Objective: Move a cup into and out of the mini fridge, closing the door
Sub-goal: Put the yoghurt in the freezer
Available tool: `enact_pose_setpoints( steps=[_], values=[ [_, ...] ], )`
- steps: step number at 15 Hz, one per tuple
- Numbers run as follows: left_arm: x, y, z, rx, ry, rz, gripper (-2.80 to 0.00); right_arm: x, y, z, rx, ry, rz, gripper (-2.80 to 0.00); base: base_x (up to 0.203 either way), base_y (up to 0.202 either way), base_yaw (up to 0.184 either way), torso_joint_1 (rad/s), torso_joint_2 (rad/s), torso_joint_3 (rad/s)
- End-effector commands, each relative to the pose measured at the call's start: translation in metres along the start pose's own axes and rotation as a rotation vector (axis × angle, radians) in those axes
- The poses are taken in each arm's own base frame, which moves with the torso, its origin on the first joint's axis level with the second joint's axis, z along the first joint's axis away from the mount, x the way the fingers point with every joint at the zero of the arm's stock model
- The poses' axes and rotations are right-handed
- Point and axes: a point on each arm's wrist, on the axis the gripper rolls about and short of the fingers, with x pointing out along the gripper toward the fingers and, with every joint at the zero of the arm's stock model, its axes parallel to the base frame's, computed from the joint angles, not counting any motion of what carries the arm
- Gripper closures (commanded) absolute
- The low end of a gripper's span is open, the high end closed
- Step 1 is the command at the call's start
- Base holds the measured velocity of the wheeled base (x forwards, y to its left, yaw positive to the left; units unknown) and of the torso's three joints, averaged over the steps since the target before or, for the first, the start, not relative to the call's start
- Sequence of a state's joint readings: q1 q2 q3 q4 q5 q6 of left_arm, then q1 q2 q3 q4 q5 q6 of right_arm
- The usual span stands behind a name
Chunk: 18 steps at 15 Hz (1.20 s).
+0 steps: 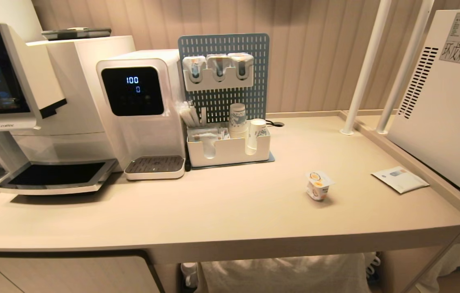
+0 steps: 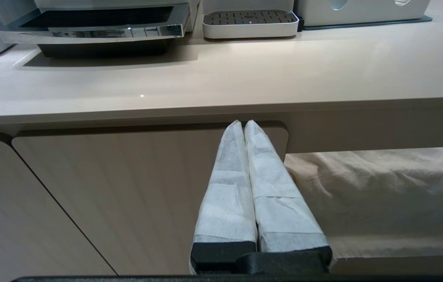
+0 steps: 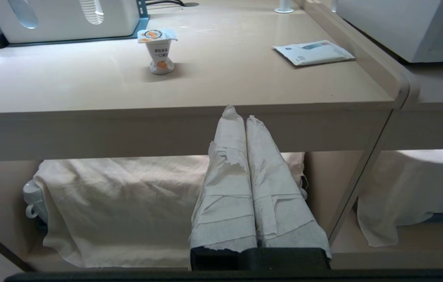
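the cup (image 1: 319,185) is standing upright on the counter (image 1: 230,211), well apart from the mini fridge (image 1: 449,101) sitting at the right. it is looking light and thin-walled, with a foil lid overhanging a narrower waist, so i am judging a gentle pinch across the body under the lid as safest. the left gripper (image 2: 243,124) and right gripper (image 3: 237,114) are hanging below the counter edge, jaws closed on nothing.

Upright cup (image 1: 318,185) near mini fridge (image 1: 445,101)
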State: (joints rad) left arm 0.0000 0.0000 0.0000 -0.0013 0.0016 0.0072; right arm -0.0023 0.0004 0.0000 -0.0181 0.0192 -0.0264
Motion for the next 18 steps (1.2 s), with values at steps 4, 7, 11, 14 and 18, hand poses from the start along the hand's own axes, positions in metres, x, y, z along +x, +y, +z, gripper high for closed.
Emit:
enact_pose_setpoints(
  steps=[4, 7, 11, 14, 18],
  values=[
    [0.0, 0.0, 0.0, -0.003, 0.0, 0.0, 0.0, 0.0006, 0.0001, -0.0025, 0.001, 0.008, 0.0, 0.0, 0.0, 0.0, 0.0, 0.0, 0.0, 0.0],
    [0.0, 0.0, 0.0002, -0.004, -0.002, 0.001, 0.0, 0.0006, 0.0001, -0.0025, 0.0, 0.008, 0.0, 0.0, 0.078, 0.0, 0.0, 0.002, -0.01, 0.003],
    [0.0, 0.0, 0.0, -0.005, 0.0, -0.002, 0.0, 0.0006, 0.0001, -0.0025, 0.002, 0.008, 0.0, 0.0, 0.187, 0.0, 0.001, 0.001, 0.01, 0.001],
    [0.0, 0.0, -0.0003, -0.015, 0.003, -0.002, 0.0, 0.0006, 0.0001, -0.0025, 0.002, 0.008, 0.0, 0.0, 0.039, 0.0, 0.0, 0.002, 0.0, -0.001],
    [0.0, 0.0, -0.0003, -0.009, 0.003, -0.002, 0.0, 0.0006, 0.0001, -0.0025, 0.001, 0.008, 0.0, 0.0, 0.0, 0.0, 0.0, 0.0, 0.0, 0.0]
  ],
)
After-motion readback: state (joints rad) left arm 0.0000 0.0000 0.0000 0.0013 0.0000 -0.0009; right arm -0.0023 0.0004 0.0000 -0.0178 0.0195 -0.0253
